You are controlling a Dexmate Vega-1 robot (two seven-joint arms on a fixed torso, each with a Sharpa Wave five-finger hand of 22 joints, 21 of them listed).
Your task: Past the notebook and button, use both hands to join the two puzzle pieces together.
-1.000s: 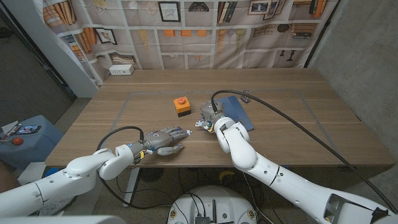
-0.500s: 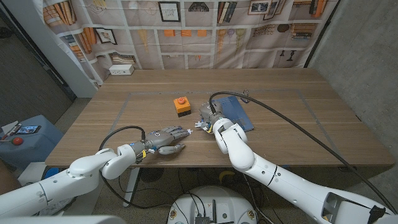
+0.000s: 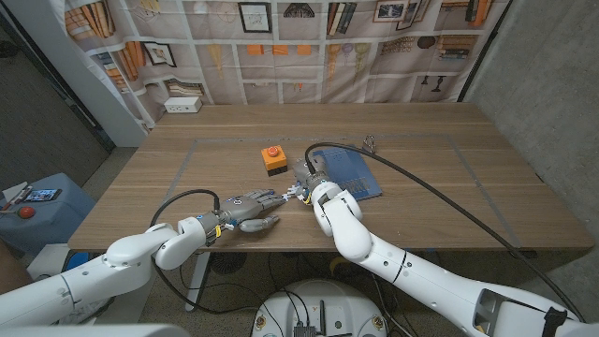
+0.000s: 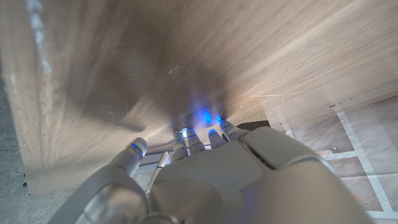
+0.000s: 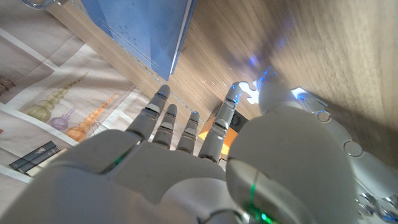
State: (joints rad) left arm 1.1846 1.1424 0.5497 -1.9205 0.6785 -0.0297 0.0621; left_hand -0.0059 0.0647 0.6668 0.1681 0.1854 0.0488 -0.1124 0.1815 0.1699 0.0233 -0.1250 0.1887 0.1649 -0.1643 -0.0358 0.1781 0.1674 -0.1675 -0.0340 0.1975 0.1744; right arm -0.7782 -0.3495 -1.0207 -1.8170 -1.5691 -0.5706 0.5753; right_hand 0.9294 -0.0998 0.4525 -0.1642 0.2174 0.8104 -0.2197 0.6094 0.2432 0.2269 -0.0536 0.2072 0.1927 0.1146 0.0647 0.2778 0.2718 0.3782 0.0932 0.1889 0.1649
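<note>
The left hand (image 3: 247,208) lies low on the wooden table (image 3: 440,178), fingers stretched out, holding nothing; the right hand (image 3: 310,178), grip unclear, sits beside the blue notebook (image 3: 359,170); a white puzzle piece (image 5: 252,92) lies at its fingertips; the orange button (image 3: 272,159) stands just beyond.

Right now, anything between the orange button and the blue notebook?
Head view: the right hand sits between the button and the notebook, with only a thin strip of bare wood beside the button.
</note>
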